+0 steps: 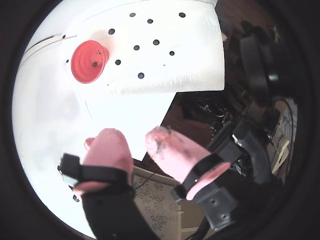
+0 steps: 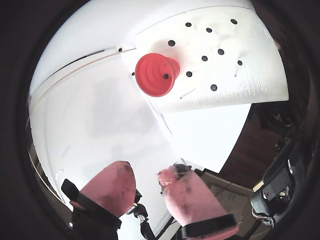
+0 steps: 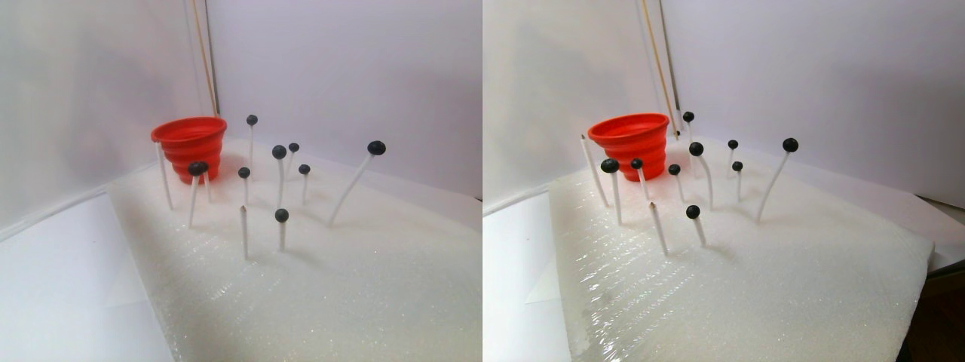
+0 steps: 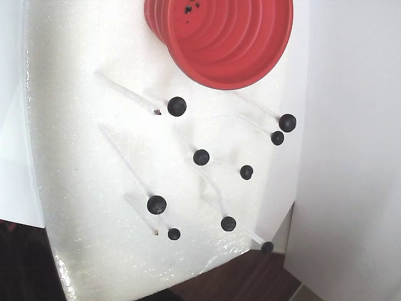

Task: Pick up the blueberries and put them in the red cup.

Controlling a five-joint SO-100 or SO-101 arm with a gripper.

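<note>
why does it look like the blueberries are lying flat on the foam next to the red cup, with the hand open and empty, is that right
Not quite: the blueberries sit atop thin white sticks poked into the foam, as the stereo pair view shows. The red cup does stand beside them, and the hand is open and empty.

I see the red cup (image 4: 219,37) cut off by the fixed view's top edge; specks inside it too small to identify. Clutter beyond the worktop (image 1: 45,150) in a wrist view stays dark, unreadable.
</note>
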